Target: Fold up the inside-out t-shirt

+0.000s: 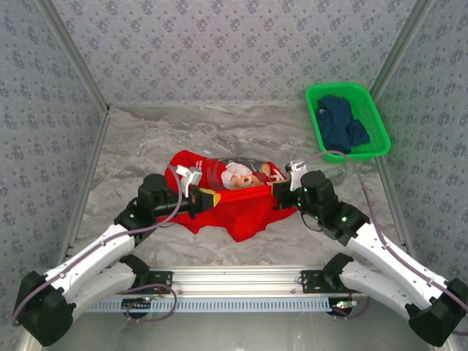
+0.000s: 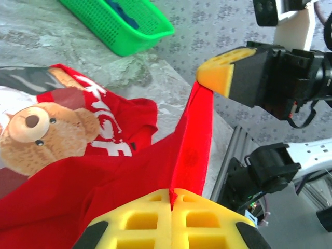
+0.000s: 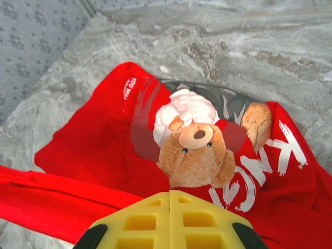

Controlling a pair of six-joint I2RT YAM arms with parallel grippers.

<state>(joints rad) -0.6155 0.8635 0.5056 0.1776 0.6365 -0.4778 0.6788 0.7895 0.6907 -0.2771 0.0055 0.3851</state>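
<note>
The inside-out t-shirt [image 1: 241,212] lies bunched in the middle of the marble table, bright red with a teddy-bear print [image 1: 245,175] facing up. My left gripper [image 1: 212,197] is shut on one red edge of it [image 2: 172,193]. My right gripper [image 1: 278,191] is shut on the same edge further along [image 3: 170,193]. A taut band of red cloth [image 2: 194,140] runs between the two, up to the right gripper's yellow tip [image 2: 207,78]. The bear [image 3: 199,150] and white lettering [image 3: 259,171] lie just beyond the right gripper. The rest of the shirt [image 3: 93,145] spreads to its left.
A green basket [image 1: 338,87] stands at the back right with a dark navy garment [image 1: 342,123] in it; its mesh wall [image 2: 119,31] shows in the left wrist view. An aluminium rail [image 1: 234,281] runs along the near edge. Patterned walls enclose the table.
</note>
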